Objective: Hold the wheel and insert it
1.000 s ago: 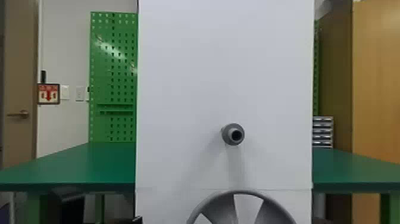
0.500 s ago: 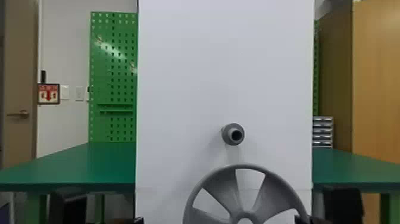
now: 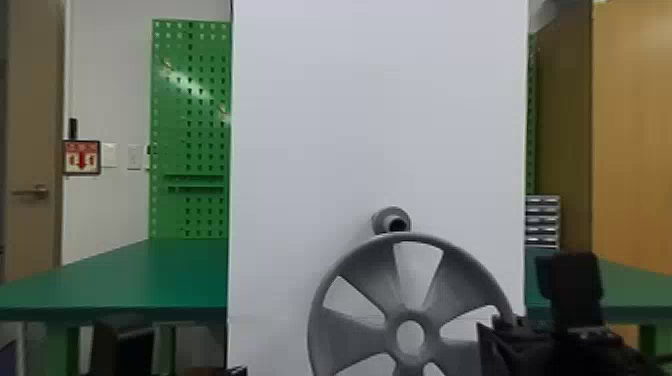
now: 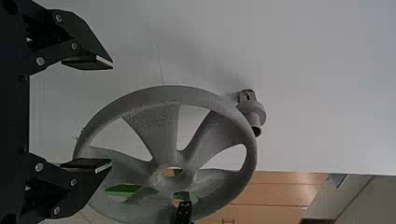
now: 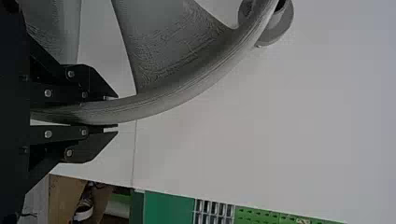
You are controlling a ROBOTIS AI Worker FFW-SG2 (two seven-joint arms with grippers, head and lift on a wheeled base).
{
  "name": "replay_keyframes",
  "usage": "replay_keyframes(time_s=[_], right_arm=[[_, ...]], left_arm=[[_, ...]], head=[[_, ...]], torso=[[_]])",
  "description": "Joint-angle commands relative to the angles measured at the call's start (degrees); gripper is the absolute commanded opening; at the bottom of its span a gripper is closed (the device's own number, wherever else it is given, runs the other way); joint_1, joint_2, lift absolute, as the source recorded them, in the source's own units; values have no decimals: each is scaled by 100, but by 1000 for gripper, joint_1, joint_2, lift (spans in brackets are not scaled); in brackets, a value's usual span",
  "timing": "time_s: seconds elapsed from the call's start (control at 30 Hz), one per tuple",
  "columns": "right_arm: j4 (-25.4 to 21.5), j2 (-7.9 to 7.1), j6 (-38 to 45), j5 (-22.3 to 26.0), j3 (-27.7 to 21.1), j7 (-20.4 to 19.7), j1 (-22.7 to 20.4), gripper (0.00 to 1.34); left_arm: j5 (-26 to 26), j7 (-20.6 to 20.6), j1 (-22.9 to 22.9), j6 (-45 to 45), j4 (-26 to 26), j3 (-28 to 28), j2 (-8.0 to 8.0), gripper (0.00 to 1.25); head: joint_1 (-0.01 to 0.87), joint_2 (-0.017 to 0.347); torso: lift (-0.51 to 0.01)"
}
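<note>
Gripped at its right side, the grey spoked wheel (image 3: pixel 367 305) stands in front of the white board, just below a grey peg (image 3: pixel 392 221) that juts from it. My right gripper (image 3: pixel 500 332) holds the rim; in the right wrist view my right gripper (image 5: pixel 114 112) has its fingers on both sides of the rim (image 5: pixel 159 105). At the lower left is part of my left arm (image 3: pixel 122 347). In the left wrist view my left gripper (image 4: pixel 112 115) is open, with the wheel (image 4: pixel 163 133) beyond its fingers and the peg (image 4: pixel 252 112) past the rim.
The tall white board (image 3: pixel 320 125) rises in the middle, before a green table (image 3: pixel 135 280) that extends to both sides. Behind are a green pegboard (image 3: pixel 192 125), a small drawer unit (image 3: pixel 542 220) and a wooden cabinet (image 3: pixel 632 125).
The wheel has risen in the head view, its top edge now reaching the peg's lower side. My right gripper has come up into view with it.
</note>
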State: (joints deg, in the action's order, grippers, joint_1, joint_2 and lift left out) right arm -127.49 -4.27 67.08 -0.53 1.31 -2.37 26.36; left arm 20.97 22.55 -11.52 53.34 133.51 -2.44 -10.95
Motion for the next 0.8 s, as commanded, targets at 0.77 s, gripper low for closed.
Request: replay_keyframes(time_s=[0.77], right_arm=[[-198, 5, 1246, -158, -8, 0, 1407, 203]], left_arm=[[56, -58, -70, 1, -80, -143, -13, 747]], head=[[0, 5]], torso=[[-497]])
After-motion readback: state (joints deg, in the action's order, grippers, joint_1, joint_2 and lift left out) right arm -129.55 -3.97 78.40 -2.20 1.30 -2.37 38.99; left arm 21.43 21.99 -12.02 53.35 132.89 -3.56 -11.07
